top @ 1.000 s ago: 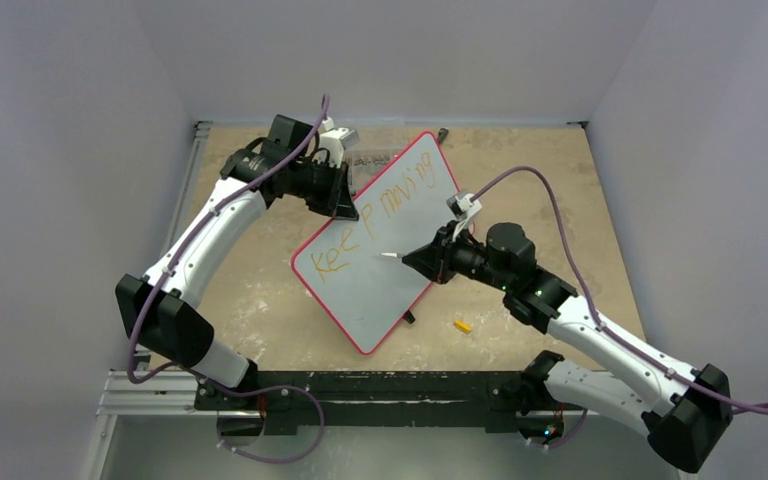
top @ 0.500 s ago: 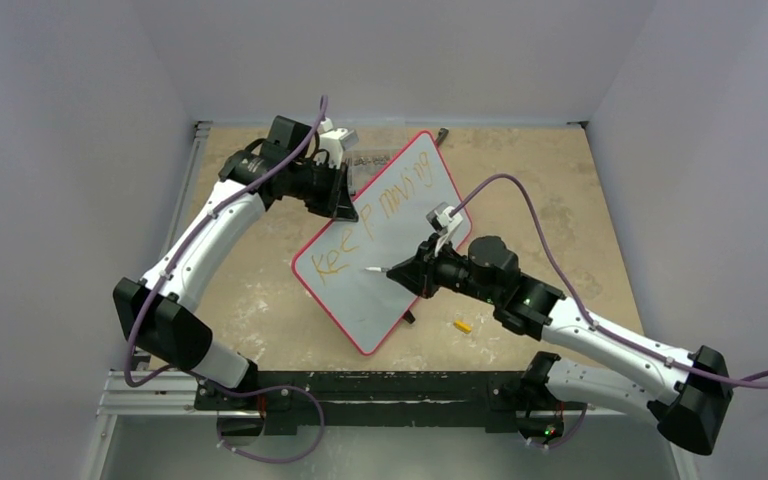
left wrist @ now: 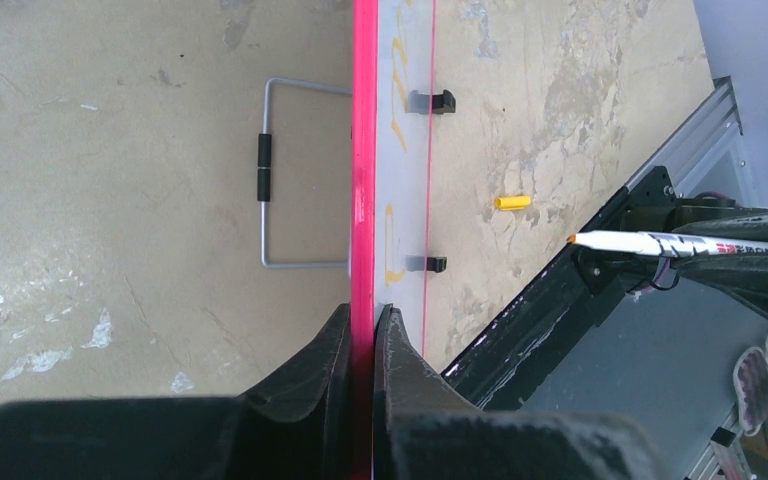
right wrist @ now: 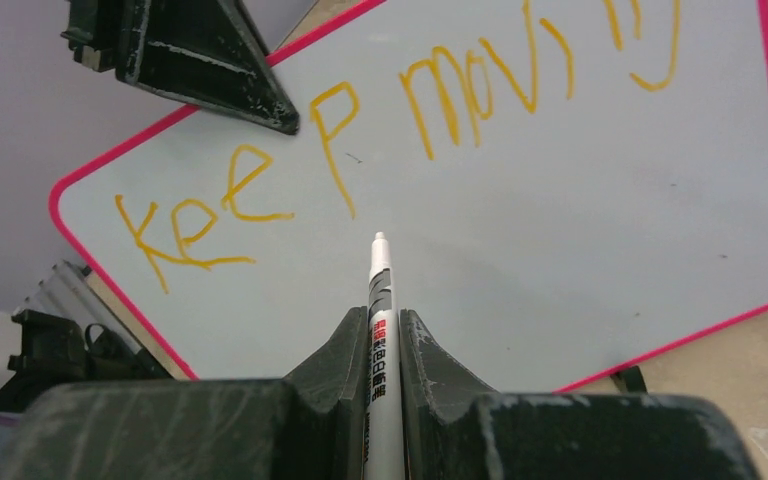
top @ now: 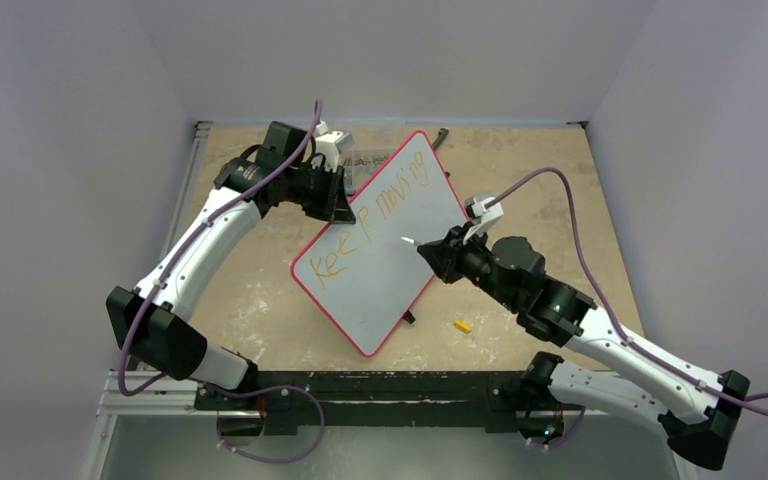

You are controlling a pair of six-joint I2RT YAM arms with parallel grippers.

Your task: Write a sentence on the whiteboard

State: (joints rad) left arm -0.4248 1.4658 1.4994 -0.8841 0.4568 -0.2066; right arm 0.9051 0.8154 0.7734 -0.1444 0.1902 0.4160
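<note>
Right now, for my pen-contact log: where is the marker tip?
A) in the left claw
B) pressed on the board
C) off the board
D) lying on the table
C: the left wrist view shows a gap between the marker tip and the whiteboard; the right claw holds the marker.

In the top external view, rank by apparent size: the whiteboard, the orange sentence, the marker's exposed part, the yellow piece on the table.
1. whiteboard
2. sentence
3. marker (exposed part) and yellow piece: both tiny, too alike to rank.
</note>
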